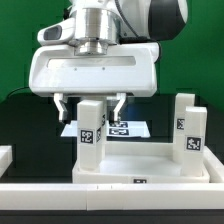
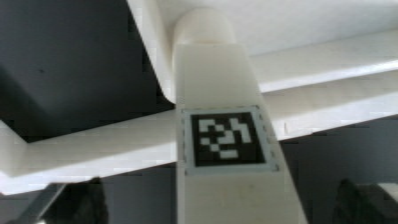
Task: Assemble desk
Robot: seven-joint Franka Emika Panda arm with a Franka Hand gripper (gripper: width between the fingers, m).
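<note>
Three short square legs stand upright on the white tabletop panel [image 1: 150, 165] of the desk kit, each showing a black-and-white square tag on its face. One leg [image 1: 91, 135] rises at the corner of the panel toward the exterior view's left; the other two legs stand on the side toward the exterior view's right, well apart from the first. The panel lies flat on the dark work surface [image 1: 25, 110], with a low white rail [image 1: 60, 196] running along its front edge. The hand [image 1: 90, 104] hangs directly above the left leg, its two fingers [image 1: 62, 108] spread on either side of the leg's top with a gap showing between each finger and the leg, so it is open and grips nothing. Behind the legs, the marker board [image 1: 132, 128] lies flat on the surface. In the wrist view the same leg [image 2: 224, 110] fills the middle, its tag [image 2: 228, 138] sharp, with the panel's rim [image 2: 71, 160] crossing behind it.
</note>
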